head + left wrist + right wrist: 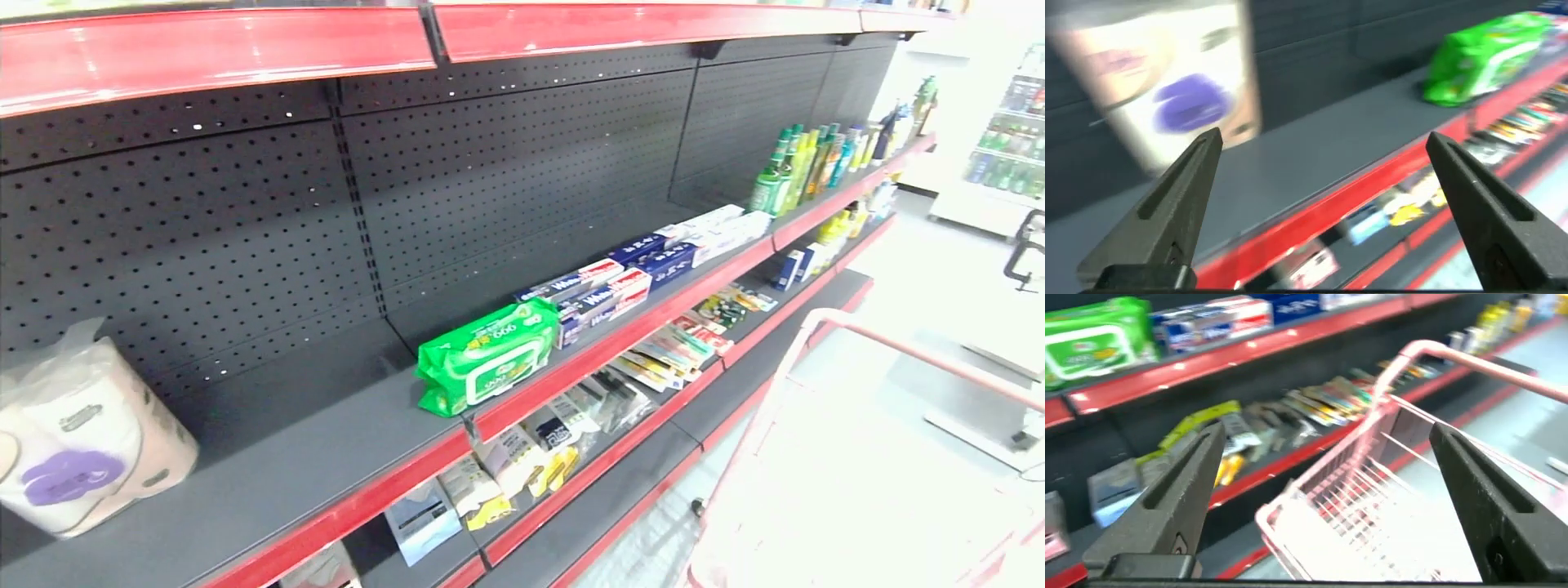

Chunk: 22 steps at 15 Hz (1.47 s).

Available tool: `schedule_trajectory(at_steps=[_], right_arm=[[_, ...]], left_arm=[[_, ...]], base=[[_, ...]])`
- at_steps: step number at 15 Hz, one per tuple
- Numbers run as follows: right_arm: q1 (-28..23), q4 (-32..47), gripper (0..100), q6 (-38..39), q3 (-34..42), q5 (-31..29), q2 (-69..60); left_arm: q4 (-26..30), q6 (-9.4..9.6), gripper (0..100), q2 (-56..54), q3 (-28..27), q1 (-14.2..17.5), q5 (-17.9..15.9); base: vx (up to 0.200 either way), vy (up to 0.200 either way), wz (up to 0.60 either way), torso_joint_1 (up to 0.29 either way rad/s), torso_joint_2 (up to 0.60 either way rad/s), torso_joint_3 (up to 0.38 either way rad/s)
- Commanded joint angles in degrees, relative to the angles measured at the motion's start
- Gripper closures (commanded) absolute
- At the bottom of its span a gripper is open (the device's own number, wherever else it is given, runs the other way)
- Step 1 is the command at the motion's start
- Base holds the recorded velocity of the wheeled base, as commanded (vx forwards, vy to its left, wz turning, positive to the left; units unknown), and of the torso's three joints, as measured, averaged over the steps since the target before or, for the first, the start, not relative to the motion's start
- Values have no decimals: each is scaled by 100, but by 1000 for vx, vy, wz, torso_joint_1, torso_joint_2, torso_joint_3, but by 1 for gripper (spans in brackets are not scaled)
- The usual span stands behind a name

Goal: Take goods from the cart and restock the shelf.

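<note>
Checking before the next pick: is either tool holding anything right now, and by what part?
Nothing is held. The left tool is open, facing the shelf; the right tool is open, facing the cart.

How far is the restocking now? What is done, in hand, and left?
Done, it seems: toilet paper pack and green wipes pack sit on the grey shelf. In hand: nothing; left gripper open before the shelf, right gripper open above the pink cart. Left: the bare stretch between the packs; the cart's contents cannot be made out.
</note>
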Motion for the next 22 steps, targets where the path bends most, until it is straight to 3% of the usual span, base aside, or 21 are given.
schedule_trajectory(at_steps=[1, 10, 22], right_arm=[[1, -1, 0, -6, 2, 2, 7], [1, -1, 0, -6, 2, 2, 7], [1, -1, 0, -15, -6, 2, 7]], left_arm=[[-1, 2, 0, 7, 0, 0, 2], [-1, 2, 0, 7, 0, 0, 2], [-1, 2, 0, 7, 0, 0, 2]], base=[[0, 0, -600, 2, 2, 7], [0, 0, -600, 2, 2, 0], [0, 0, 0, 0, 0, 0]])
